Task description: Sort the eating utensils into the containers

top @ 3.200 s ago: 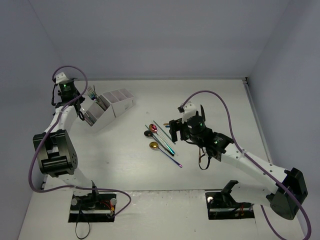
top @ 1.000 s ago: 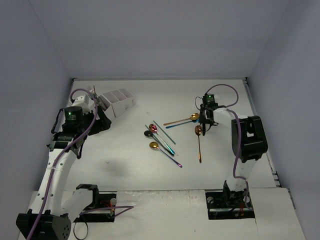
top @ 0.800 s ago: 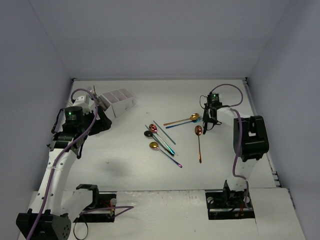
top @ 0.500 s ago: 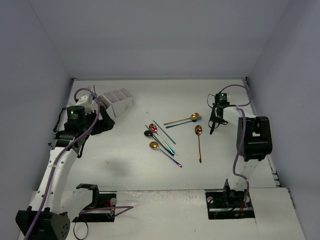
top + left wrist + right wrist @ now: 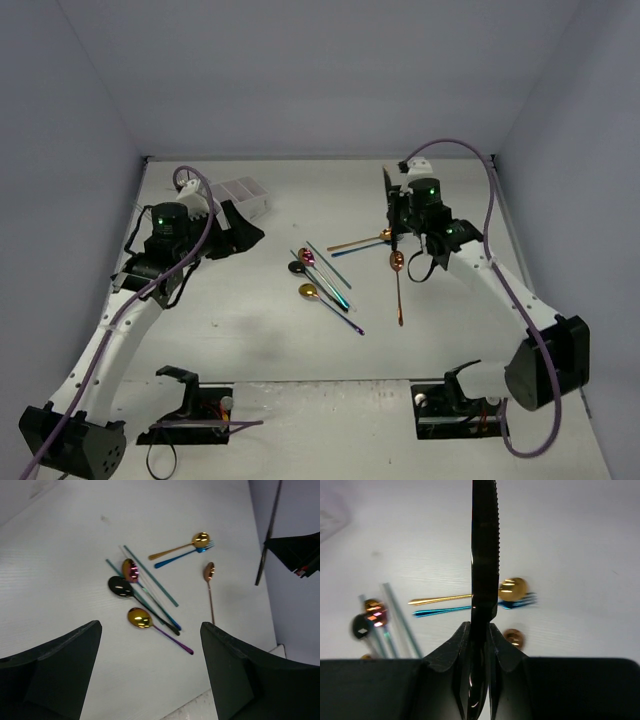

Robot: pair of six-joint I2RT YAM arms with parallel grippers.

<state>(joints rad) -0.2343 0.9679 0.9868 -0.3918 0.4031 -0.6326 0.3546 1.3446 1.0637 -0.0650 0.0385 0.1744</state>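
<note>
Black knife (image 5: 484, 555) gripped; 5 spoons (image 5: 120, 586), 1 fork (image 5: 182, 556).

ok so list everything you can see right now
black knife: one, black, clamped in right gripper
gold spoon: one, gold, right of the cluster
blue fork: one, blue, beside gold spoon
copper spoon: one, copper, nearer, alone
pink spoon: one, iridescent pink, mid-table cluster
black spoon: one, black, same cluster
gold-bowled spoon: one, gold bowl, purple handle, cluster's near edge
teal sticks: two, teal, across the cluster
caddy: one, white, far left, partly hidden
table: one, white, underneath
left gripper: one, black, open, near caddy
right gripper: one, black, shut on black knife
</note>
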